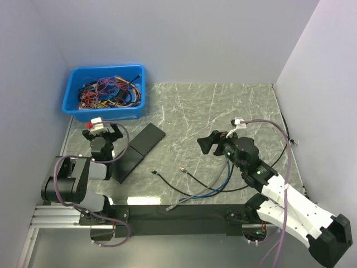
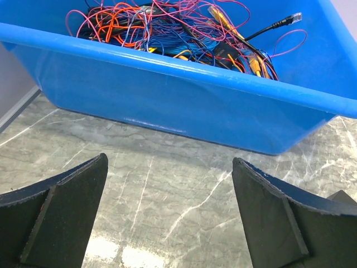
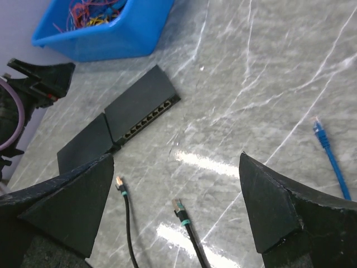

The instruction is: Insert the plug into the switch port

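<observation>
The black switch (image 3: 139, 105) lies on the marble table, its row of ports (image 3: 148, 121) facing the near right. In the top view the switch (image 1: 147, 139) is left of centre. A black cable lies in front of it with two plugs, one (image 3: 119, 182) at the left and one (image 3: 178, 206) further right; both plugs (image 1: 153, 172) (image 1: 182, 167) lie loose. My right gripper (image 3: 175, 162) hovers open above them, empty, seen in the top view (image 1: 208, 144) right of the switch. My left gripper (image 2: 170, 162) is open and empty near the bin, left of the switch (image 1: 105, 133).
A blue bin (image 1: 106, 92) full of tangled wires stands at the back left, right in front of my left gripper (image 2: 184, 95). A second flat black box (image 3: 83, 146) adjoins the switch. A blue cable (image 1: 223, 183) with its plug (image 3: 318, 127) lies at the right.
</observation>
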